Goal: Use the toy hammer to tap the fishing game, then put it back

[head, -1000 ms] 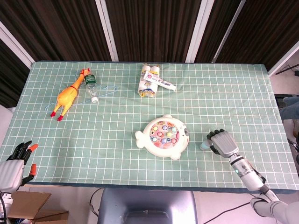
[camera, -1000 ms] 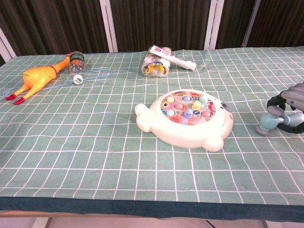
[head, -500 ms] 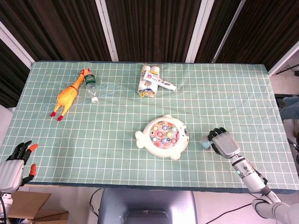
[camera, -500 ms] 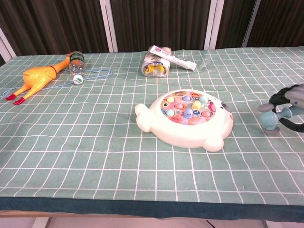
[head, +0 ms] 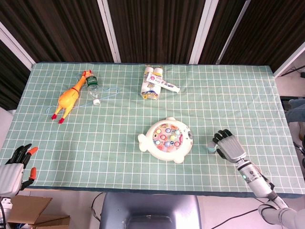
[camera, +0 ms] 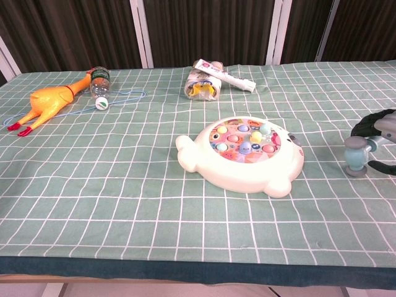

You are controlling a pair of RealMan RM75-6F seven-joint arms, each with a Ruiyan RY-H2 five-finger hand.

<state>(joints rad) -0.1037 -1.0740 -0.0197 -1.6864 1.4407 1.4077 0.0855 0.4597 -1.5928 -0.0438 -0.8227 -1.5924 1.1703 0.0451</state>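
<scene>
Looking at the whole bench (head: 119, 143) first, it's a big green checked cloth with stuff scattered about. Biggest task item is the fishing game (head: 166, 140), the white whale-shaped toy, sitting to the inner side of the right hand (head: 229, 147), apart from it with a strip of bare cloth between them.

Next down, that right hand has its fingers opening around the handle of the toy hammer (camera: 357, 156), so it's letting go of it. The hammer's grey-blue head pokes out of the hand on the side facing the game, and its handle runs back into the palm, so the long axis lies roughly across the bench, pointing at the game. From the chest view the head looks set down on the cloth, though I can't be sure of that.

So I'd say it's the release part: the hammer is down on the cloth and the hand is opening. The right hand is obviously the nearer one.

The left hand (head: 14, 164) is far off on the other side, hanging past the bench's near corner, fingers spread and holding nothing.

Way beyond either hand: a rubber chicken (head: 70, 97), a plastic bottle (head: 93, 88) beside it, and a pack of tubes (head: 156, 82).
</scene>
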